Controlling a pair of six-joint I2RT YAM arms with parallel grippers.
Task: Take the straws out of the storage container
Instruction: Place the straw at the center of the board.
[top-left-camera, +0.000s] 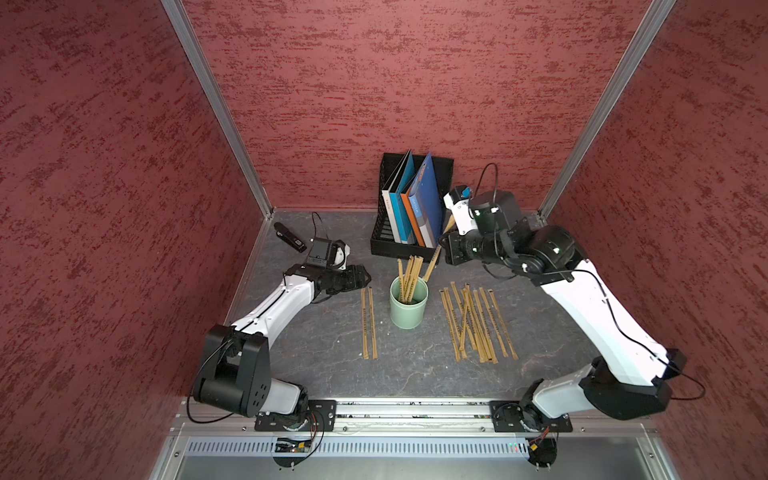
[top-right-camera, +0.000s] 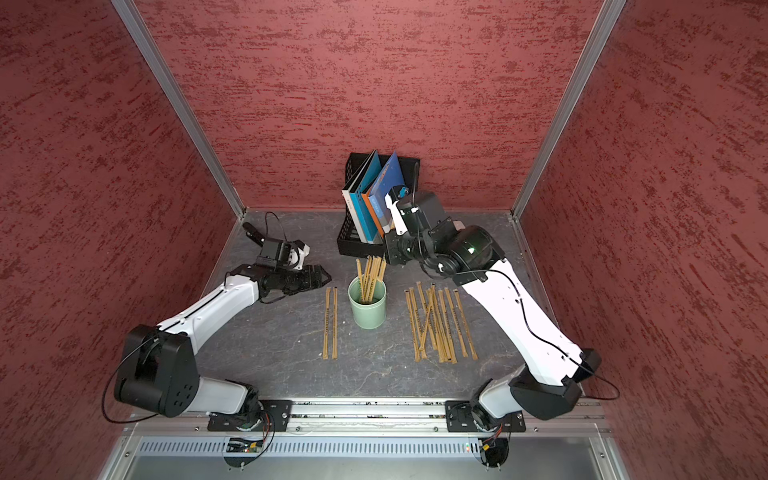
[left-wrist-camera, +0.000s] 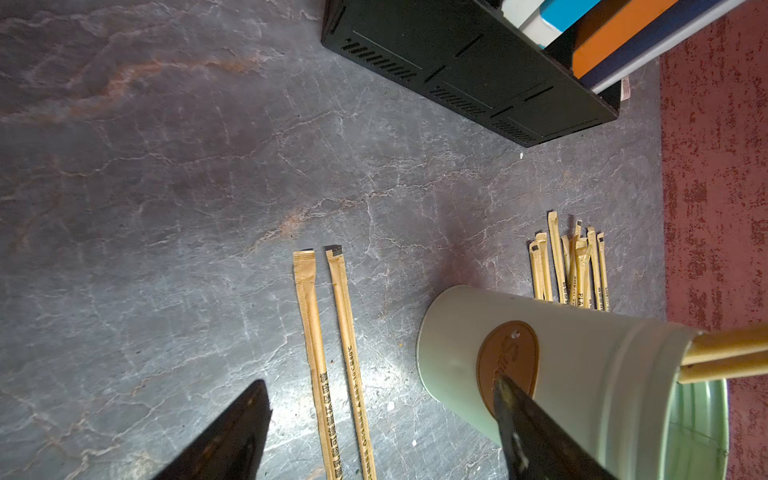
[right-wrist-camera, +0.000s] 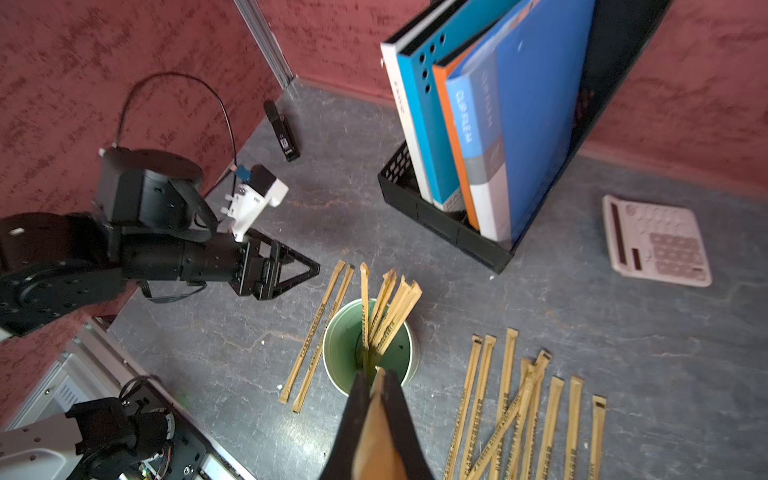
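1. One held straw (right-wrist-camera: 379, 436): you have it clenched between the right jaws. In a top view it (top-left-camera: 433, 259) slants down from them toward the mint-green cup (top-left-camera: 409, 311). Its lower end is at the cup's far rim, and you cannot tell whether it is inside or just above.
2. The left jaws: released, spread wide, nothing between them, just beside the cup's left wall. In the left wrist view one jaw overlaps the cup's brown oval label (left-wrist-camera: 507, 353); whether it touches cannot be told.
3. Your right arm (top-left-camera: 598, 316): forearm raised forward and inward from its base, wrist bent so the jaws point inward to the left, in front of the file holder (top-left-camera: 390, 251).
4. Your left arm (top-left-camera: 286, 299): forearm low, angled forward and inward, jaws roughly level and aimed at the cup.
5. Cup: one, upright, mid-tabletop (top-left-camera: 324, 374).
6. The straws, counted:
   - one held;
   - about six standing in the cup (right-wrist-camera: 392, 309), leaning on the far rim;
   - two lying parallel left of the cup (top-left-camera: 364, 324);
   - about nine lying right of it (top-left-camera: 478, 328), several crossed, so the count is approximate.
7. Other stock:
   - one black mesh file holder with four folders (top-left-camera: 430, 195);
   - one pink calculator (right-wrist-camera: 656, 241);
   - one small black oblong object (top-left-camera: 289, 237) near the far left corner.
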